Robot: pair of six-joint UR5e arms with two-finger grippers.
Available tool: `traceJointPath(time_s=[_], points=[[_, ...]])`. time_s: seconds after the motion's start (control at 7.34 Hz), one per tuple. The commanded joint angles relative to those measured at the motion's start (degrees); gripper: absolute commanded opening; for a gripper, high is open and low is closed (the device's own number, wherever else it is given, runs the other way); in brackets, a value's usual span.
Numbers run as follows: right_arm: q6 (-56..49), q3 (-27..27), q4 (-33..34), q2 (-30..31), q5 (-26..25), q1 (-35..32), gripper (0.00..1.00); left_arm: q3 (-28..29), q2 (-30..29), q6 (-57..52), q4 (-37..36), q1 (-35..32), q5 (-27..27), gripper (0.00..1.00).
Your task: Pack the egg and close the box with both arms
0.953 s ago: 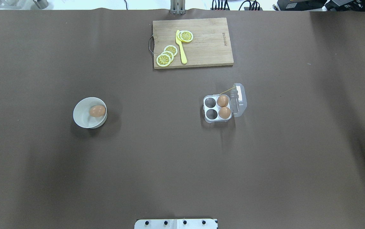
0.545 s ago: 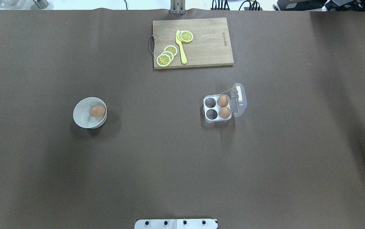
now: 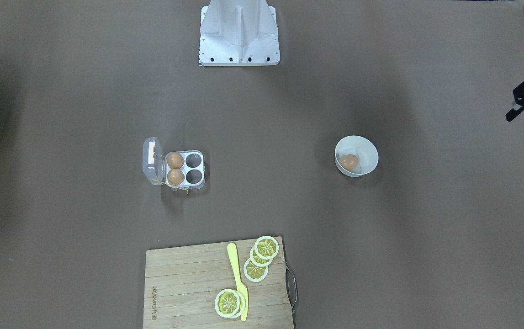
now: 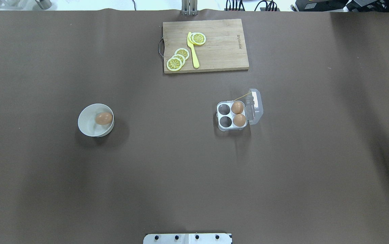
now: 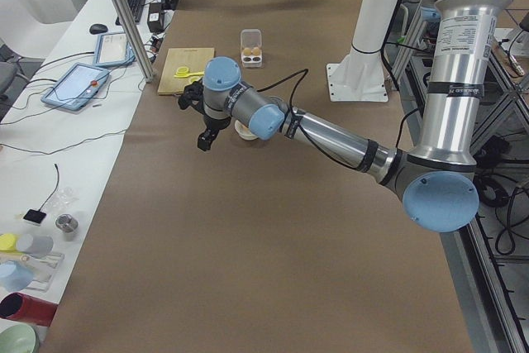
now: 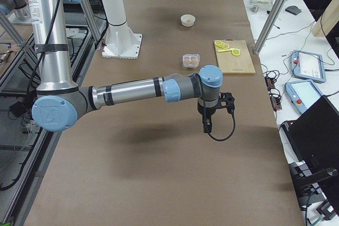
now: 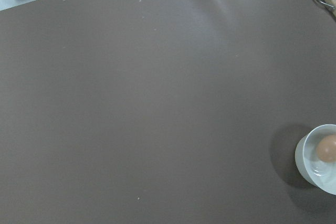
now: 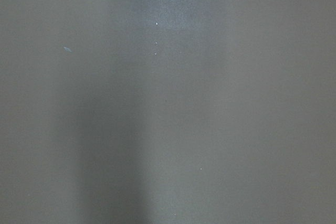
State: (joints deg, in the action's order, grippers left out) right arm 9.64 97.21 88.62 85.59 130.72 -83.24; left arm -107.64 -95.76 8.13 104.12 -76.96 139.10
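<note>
Brown tabletop (image 8: 236,129) (1 shadow band)

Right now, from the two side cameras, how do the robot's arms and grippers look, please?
The left arm and the right arm are alike: silver-grey round tubes, black bands, light-blue joint caps. A thin black cable loops near each wrist. The left gripper and the right gripper are all black. No markings are readable.

My brown surface (image 4: 180,169) carries four things, well apart: a white bowl (image 4: 86,122) on my left, the box (image 4: 231,115) with its lid open right of centre, a wooden cutting board (image 4: 221,51) at the far edge, and my white stand's base (image 4: 187,238) at the near edge.
</note>
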Motion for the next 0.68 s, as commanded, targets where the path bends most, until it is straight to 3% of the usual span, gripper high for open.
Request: traceJointPath(time_s=[0.0,0.54], points=[[0.03,-0.18,-0.03,-0.51,-0.02,0.36,1.00,0.15,-4.24,0.04,0.03,5.39,-0.41,0.97],[-0.06,-0.79,-0.38,-0.51,-0.11,0.79,1.00,4.80,-12.15,-0.39,0.12,15.94,-6.02,0.96]])
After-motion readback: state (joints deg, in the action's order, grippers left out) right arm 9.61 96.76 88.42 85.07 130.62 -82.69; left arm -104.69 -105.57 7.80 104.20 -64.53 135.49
